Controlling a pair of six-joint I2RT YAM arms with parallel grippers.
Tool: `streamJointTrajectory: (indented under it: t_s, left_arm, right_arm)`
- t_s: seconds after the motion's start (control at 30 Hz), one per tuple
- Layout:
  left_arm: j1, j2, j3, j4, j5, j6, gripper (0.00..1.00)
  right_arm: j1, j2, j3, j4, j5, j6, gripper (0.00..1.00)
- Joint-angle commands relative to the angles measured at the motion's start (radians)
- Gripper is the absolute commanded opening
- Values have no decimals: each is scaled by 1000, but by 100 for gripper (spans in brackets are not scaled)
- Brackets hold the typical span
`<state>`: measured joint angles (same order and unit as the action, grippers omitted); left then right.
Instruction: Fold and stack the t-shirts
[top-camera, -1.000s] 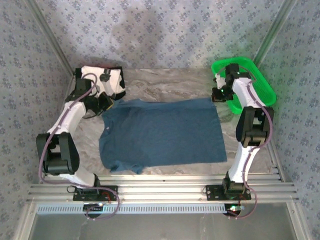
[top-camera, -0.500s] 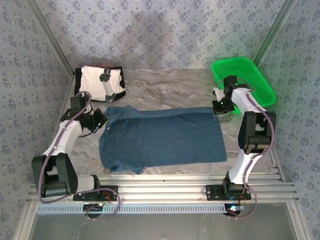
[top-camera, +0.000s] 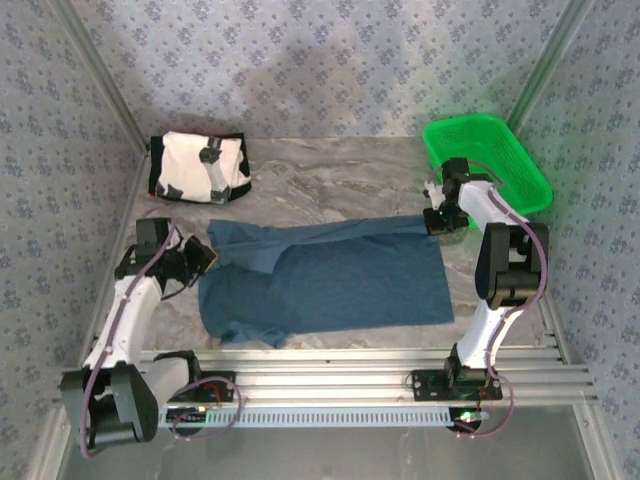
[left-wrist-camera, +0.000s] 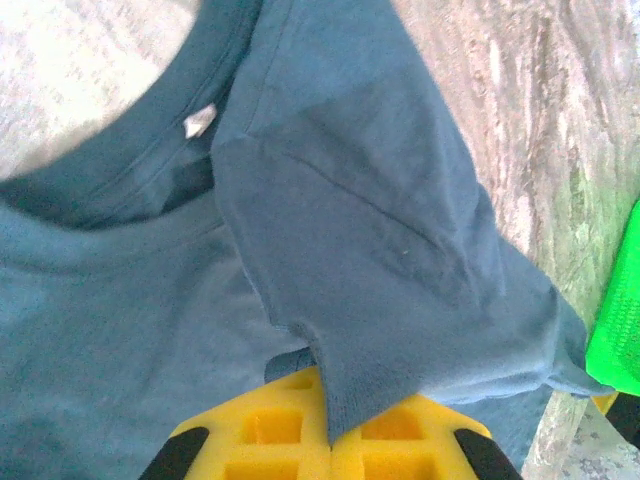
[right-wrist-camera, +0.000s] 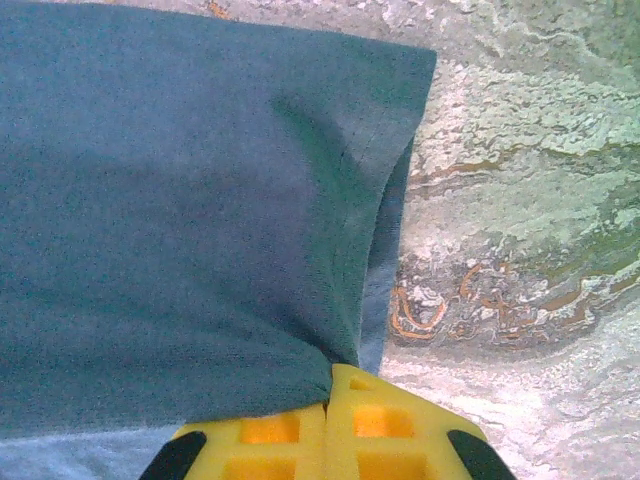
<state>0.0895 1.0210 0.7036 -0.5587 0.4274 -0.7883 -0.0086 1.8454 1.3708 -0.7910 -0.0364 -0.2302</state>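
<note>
Dark teal t-shirt (top-camera: 330, 290) is lying across the centre of the table (top-camera: 340, 185), its upper edge doubling over. Left fingers (left-wrist-camera: 265, 430) are clenching cloth beside the collar, centre left. Right fingers (right-wrist-camera: 375, 425) are clenching the hem corner, centre right. Cream t-shirt (top-camera: 197, 167) is sitting folded, upper left.

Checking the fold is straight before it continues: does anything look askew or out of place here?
The plain dark teal-blue t-shirt, pinched by the left pincer and right pincer, is folded unevenly: the flap lies deeper at the collar end than the hem end, so its edge slants. Nothing else stands out.
</note>
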Motion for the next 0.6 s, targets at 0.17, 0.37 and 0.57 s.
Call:
streamJointTrajectory:
  t_s: [0.17, 0.37, 0.57]
  left_arm:
    - [-11, -76, -113, -51, -10, -51, 0]
    - [-39, -41, -165, -30, -31, -61, 0]
    - [-52, -36, -204, -21, -56, -66, 0]
  right_arm:
    - [7, -8, -8, 4, 66, -17, 0]
    - [18, 4, -36, 16, 81, -15, 0]
    - [32, 20, -38, 13, 103, -12, 0]
